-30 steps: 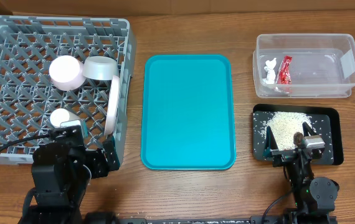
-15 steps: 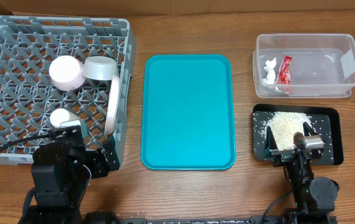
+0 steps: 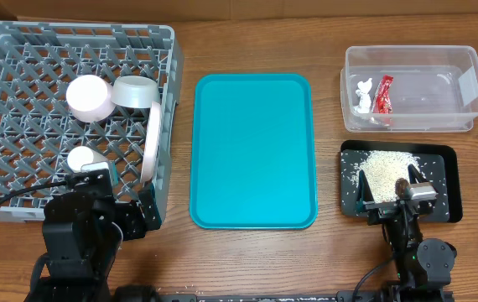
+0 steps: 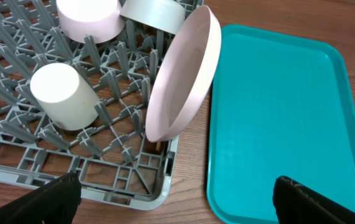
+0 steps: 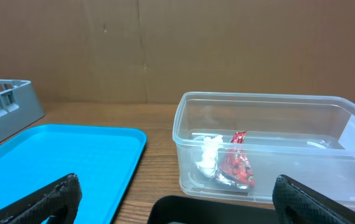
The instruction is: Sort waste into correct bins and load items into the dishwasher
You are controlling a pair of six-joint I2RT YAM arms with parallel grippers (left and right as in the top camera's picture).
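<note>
Dishes fill the grey dish rack (image 3: 80,32) left of the teal serving tray (image 3: 252,151): pink plate (image 4: 184,81) on edge, pink bowl (image 3: 88,96), grey bowl (image 3: 137,92), white cup (image 3: 81,158). Right of that tray, the clear tub (image 3: 411,50) holds the red wrapper (image 3: 382,94) and tissue (image 3: 362,94); the black tray (image 3: 444,197) holds rice (image 3: 381,168). Left fingers (image 4: 47,202) and right fingers (image 5: 47,199) stand apart, empty.

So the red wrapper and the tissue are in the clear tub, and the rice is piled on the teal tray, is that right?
Not quite. The overhead view shows the rice piled on the black tray, not the teal tray. The red wrapper and the tissue are in the clear tub.
</note>
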